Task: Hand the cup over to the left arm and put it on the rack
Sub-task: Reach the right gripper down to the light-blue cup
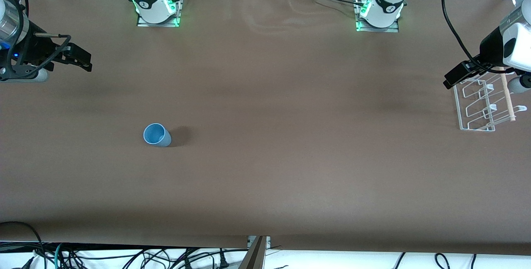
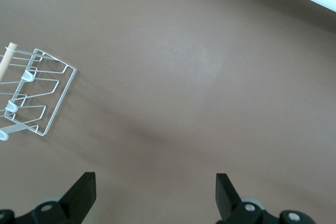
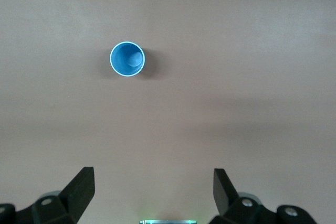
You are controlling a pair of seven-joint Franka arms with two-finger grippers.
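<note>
1. Cup [image 1: 157,135] upright on table [image 1: 265,169], well apart from right gripper [image 1: 81,59], fingers spread wide, empty.
2. Left gripper [image 1: 456,76] wide, empty, over table beside rack [image 1: 483,105].

Cup [image 1: 157,135] upright on table [image 1: 265,177] toward right arm's end, rack [image 1: 485,103] at left arm's end, beside left gripper [image 1: 450,80].

Brown table [image 1: 265,94], upright cup [image 1: 157,135], rack [image 1: 485,103] well apart

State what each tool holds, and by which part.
Nothing: left tool and right tool are open and empty; the cup stands free.
</note>
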